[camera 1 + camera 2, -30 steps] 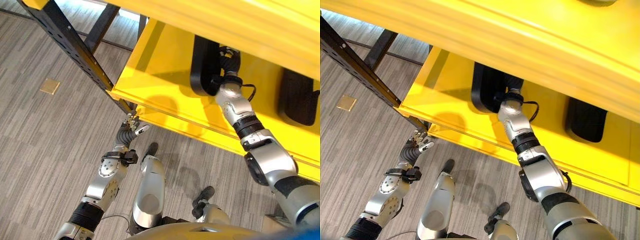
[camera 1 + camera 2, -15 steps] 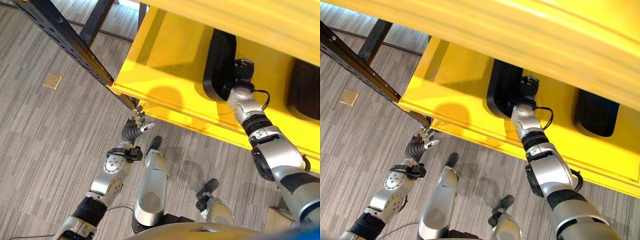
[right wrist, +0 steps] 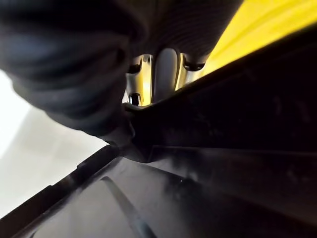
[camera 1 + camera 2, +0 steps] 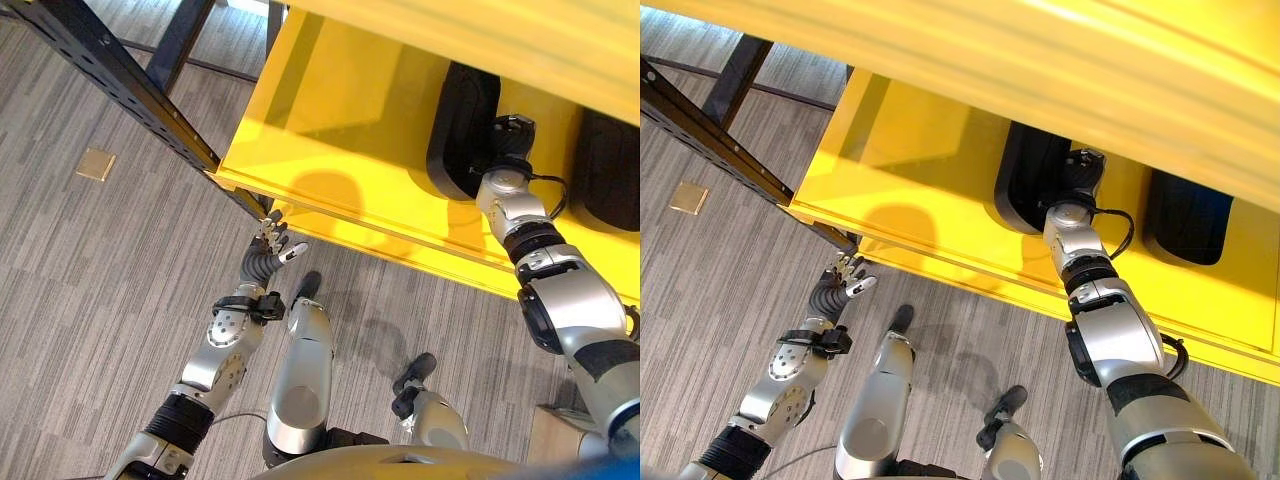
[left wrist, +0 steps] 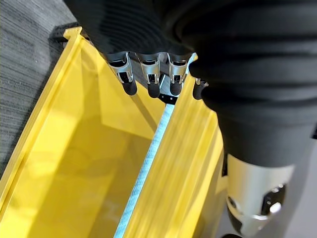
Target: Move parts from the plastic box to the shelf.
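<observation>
On the yellow shelf (image 4: 940, 170) you see two black parts. Your right hand (image 4: 1077, 180) is against the nearer black part (image 4: 1030, 185); the other black part (image 4: 1185, 220) lies further right. Your left hand (image 4: 840, 280) hangs with relaxed fingers just below the shelf's front edge.

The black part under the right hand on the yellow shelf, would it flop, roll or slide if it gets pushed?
The black part looks moulded and holds its shape at the right hand, so probably stiff. It lies long and flat on the yellow shelf, so rolling seems unlikely. On that smooth surface it may slide.
</observation>
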Available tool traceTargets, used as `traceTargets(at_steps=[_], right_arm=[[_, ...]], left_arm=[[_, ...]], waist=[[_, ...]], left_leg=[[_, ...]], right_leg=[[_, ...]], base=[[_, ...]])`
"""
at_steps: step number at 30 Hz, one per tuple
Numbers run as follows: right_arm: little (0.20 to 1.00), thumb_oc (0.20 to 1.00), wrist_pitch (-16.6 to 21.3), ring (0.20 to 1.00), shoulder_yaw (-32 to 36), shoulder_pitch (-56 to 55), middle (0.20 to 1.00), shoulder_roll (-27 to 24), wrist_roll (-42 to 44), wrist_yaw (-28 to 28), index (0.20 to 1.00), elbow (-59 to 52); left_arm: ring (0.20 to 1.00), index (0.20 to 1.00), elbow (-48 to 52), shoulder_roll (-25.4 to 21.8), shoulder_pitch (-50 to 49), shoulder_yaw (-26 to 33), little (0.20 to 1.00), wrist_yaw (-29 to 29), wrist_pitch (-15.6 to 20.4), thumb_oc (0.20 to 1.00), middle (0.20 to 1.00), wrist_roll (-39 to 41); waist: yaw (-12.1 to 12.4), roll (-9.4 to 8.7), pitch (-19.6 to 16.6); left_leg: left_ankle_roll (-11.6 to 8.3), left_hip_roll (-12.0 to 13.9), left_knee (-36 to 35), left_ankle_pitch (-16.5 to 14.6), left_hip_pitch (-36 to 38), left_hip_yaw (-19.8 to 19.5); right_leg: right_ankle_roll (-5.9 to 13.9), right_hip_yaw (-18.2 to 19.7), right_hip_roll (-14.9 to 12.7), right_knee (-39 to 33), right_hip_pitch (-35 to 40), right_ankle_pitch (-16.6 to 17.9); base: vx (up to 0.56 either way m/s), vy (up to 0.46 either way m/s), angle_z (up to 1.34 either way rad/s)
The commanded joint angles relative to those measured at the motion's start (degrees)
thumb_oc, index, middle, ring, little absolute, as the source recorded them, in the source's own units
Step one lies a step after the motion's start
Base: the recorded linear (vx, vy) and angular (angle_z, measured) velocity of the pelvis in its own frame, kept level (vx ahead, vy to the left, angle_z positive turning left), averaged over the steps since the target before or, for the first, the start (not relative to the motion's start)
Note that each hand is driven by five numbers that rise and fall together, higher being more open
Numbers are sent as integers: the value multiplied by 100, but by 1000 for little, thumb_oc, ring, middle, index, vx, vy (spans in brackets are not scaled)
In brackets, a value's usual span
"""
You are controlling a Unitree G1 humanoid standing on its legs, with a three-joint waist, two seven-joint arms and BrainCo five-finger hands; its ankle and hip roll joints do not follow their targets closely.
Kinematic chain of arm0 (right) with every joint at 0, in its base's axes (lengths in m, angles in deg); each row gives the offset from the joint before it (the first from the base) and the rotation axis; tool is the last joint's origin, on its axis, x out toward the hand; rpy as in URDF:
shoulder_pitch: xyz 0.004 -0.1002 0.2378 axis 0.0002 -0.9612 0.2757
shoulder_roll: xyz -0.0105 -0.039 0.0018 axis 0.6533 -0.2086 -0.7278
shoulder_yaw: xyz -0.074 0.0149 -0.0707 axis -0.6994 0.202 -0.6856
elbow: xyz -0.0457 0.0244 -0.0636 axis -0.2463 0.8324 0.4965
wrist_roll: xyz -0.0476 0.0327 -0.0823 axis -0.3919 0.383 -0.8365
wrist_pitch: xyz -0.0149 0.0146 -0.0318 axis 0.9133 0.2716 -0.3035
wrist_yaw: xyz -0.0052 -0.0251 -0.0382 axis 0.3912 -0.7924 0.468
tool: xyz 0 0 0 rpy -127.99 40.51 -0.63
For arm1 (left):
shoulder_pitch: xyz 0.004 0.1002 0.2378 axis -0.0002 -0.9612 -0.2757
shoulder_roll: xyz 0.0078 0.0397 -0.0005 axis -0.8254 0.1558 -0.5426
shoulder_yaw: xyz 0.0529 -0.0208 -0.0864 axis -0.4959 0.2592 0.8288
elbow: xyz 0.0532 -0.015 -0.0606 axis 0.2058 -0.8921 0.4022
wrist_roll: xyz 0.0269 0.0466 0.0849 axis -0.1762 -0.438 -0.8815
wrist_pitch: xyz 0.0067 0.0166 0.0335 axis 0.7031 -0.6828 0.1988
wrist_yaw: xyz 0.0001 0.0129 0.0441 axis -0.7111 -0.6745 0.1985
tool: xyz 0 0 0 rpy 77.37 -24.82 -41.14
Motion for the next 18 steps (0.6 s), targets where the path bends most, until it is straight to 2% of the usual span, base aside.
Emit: traceTargets(at_steps=[1, 8, 18], right_arm=[[200, 200, 256, 200, -84, 568, 200, -797, -75, 85, 200, -108], [200, 200, 229, 200, -100, 674, 200, -1070, -67, 95, 200, 66], [200, 200, 248, 200, -199, 764, 200, -1029, -116, 128, 200, 44]], left_arm=[[1000, 1000, 275, -98, -106, -135, 1000, -44, 341, 1000, 1000, 1], [1000, 1000, 247, -120, -96, -146, 1000, -48, 341, 1000, 1000, -6], [1000, 1000, 186, -116, -34, -152, 1000, -12, 376, 1000, 1000, 24]], waist=[[15, 112, 13], [-13, 146, 55], [-33, 128, 88]], left_leg=[[559, -144, -1129, 184, 784, 722], [563, -173, -1082, 171, 716, 737], [577, -162, -1013, 141, 612, 765]], right_leg=[[113, 337, -220, 980, -352, -335], [105, 349, -221, 998, -424, -342], [100, 388, -195, 996, -498, -332]], base=[[0, 0, 0], [0, 0, 0], [1, -2, 0]])
